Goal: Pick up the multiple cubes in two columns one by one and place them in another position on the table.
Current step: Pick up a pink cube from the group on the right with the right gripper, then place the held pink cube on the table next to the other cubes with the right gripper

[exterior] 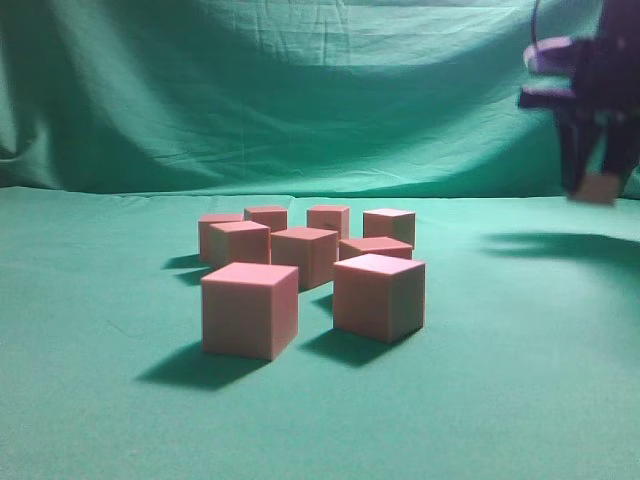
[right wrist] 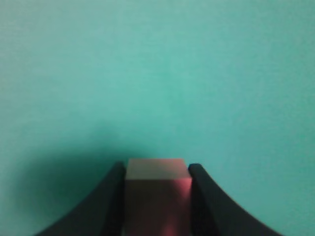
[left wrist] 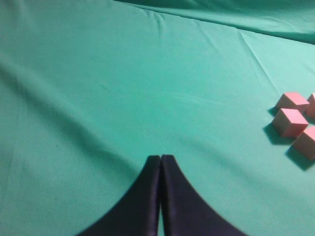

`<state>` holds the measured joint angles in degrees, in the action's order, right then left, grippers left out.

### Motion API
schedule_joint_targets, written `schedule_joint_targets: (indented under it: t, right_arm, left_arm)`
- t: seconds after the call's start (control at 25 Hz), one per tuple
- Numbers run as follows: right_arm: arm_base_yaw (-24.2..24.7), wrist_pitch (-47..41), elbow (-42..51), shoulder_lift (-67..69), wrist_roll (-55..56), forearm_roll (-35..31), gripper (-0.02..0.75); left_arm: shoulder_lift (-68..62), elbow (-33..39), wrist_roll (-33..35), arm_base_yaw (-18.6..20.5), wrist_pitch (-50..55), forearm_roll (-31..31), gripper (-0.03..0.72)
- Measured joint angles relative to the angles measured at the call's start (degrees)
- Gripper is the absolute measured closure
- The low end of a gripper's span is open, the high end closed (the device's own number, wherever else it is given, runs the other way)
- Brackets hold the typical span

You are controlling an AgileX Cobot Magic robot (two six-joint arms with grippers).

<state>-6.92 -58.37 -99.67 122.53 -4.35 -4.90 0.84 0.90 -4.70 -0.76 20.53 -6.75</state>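
Observation:
Several pinkish-red cubes stand in a cluster on the green table (exterior: 100,340), the nearest two being the left one (exterior: 250,308) and the right one (exterior: 379,296). My right gripper (exterior: 597,185) hangs high at the far right, above the table, shut on one cube (right wrist: 156,196) that sits between its black fingers (right wrist: 156,172). My left gripper (left wrist: 161,158) is shut and empty over bare cloth, with four cubes (left wrist: 290,121) at the right edge of its view. The left gripper does not show in the exterior view.
A draped, wrinkled green cloth backdrop (exterior: 300,90) hangs behind the table. The held cube's shadow (exterior: 560,245) lies on the table to the right of the cluster.

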Motion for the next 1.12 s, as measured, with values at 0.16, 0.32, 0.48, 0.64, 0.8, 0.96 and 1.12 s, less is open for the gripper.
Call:
schedule_joint_targets:
  t: [0.16, 0.32, 0.48, 0.64, 0.8, 0.96, 1.12]
  right_arm:
    - [-4.70, -3.42, -0.66, -8.36, -1.11, -2.58, 0.465]
    - [-11.70, -8.49, -0.76, -15.03, -1.11, -3.21, 0.465]
    - [-20.36, -12.07, 0.93, -17.36, -1.00, -3.21, 0.465]
    - [-30.34, -11.17, 4.38, -17.50, -0.92, -3.21, 0.465]
    - [-39.55, -5.69, 8.65, -17.50, -1.04, -3.21, 0.465]
    - [-45.60, -2.53, 10.35, -15.51, -1.04, -2.42, 0.465]
    - [-49.39, -1.73, 10.39, -11.23, -1.04, -2.20, 0.465]
  left_arm:
    - [0.00, 0.00, 0.00, 0.00, 0.00, 0.00, 0.688]
    - [0.00, 0.00, 0.00, 0.00, 0.00, 0.00, 0.688]
    - [0.00, 0.00, 0.00, 0.00, 0.00, 0.00, 0.688]
    - [0.00, 0.00, 0.00, 0.00, 0.00, 0.00, 0.688]
    - [0.00, 0.00, 0.00, 0.00, 0.00, 0.00, 0.688]
    - [0.00, 0.00, 0.00, 0.00, 0.00, 0.00, 0.688]
    - [0.00, 0.00, 0.00, 0.00, 0.00, 0.00, 0.688]
